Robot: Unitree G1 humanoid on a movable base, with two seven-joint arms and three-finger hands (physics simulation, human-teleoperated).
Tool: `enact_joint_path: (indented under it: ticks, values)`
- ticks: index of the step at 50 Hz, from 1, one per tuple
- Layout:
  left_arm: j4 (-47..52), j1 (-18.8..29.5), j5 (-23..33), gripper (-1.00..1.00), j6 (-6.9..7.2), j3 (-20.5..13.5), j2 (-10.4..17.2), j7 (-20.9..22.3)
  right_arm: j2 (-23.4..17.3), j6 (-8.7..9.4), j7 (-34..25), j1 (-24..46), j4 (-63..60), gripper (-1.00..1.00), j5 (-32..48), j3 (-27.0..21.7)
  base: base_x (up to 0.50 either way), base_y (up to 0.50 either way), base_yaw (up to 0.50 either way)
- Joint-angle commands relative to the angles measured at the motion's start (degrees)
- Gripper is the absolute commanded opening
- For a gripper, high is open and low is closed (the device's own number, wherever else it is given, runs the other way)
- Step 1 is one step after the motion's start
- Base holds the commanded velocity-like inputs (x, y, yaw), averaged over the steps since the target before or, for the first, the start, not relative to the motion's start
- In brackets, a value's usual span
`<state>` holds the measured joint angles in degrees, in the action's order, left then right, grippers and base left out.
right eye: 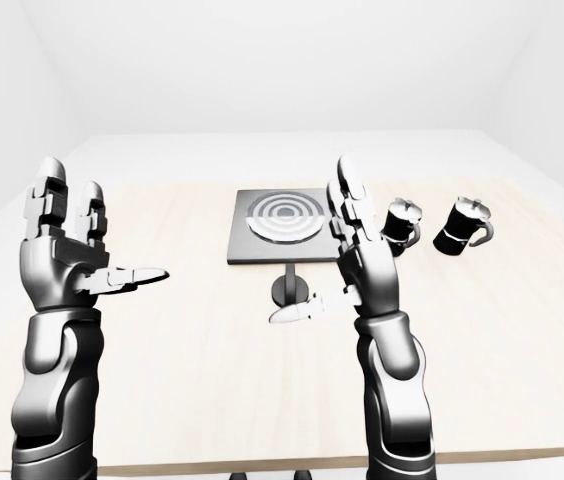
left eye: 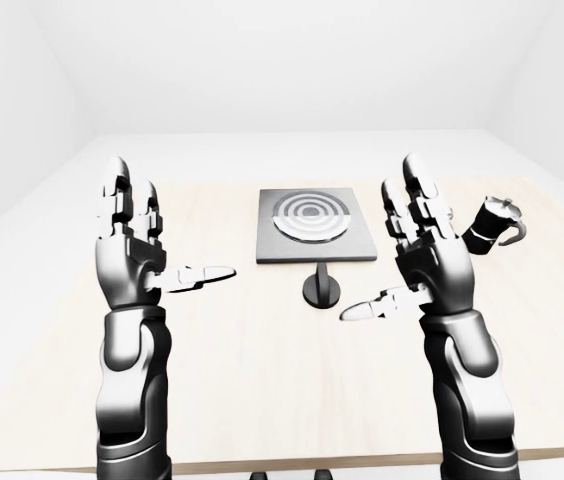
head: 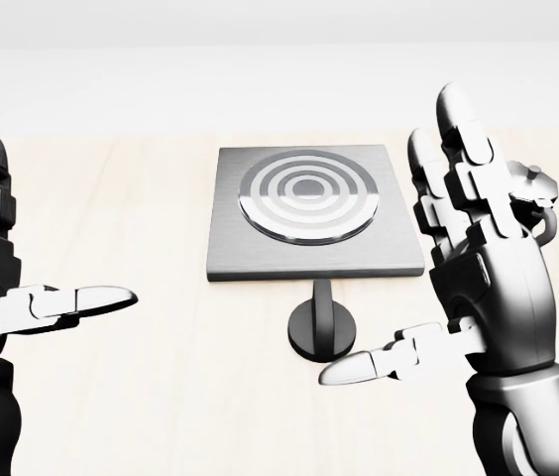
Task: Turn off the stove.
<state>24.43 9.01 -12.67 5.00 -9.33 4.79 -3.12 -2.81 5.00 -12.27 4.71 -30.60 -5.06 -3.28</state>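
Left hand (left eye: 134, 250) and right hand (left eye: 424, 250) hanging upright, fingers close together, holding nothing. Square grey metal stove (left eye: 315, 226) with ringed burner lying mid-table (left eye: 262, 380), round black knob (left eye: 321, 289) just below it.

A pale wooden table (left eye: 262, 400) is stretching across the lower half of the eye views, its near edge showing at the bottom. White walls (left eye: 282, 60) and a white floor (left eye: 22, 230) are surrounding it, glowing under soft, even light.
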Motion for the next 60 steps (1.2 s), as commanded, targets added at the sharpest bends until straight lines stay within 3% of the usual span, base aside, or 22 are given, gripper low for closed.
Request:
enact_joint_path:
  ticks: [1,22,60]
  values:
    - [-0.1,-0.1,-0.33,1.0,0.0,-0.28,0.15,-0.1,0.04,0.0,1.05,0.18,0.7,1.0,0.66,0.08,0.2,0.0,0.0]
    - [-0.66,-0.21,-0.19,0.99,0.0,-0.24,0.12,-0.08,0.14,0.0,3.96,-1.57,9.25,1.0,7.36,0.32,0.0,0.0,0.0]
    - [-0.9,-0.14,-0.44,0.99,0.0,-0.45,0.25,-0.36,0.33,0.0,-1.69,-1.22,20.53,1.0,3.67,0.93,0.0,0.0,0.0]
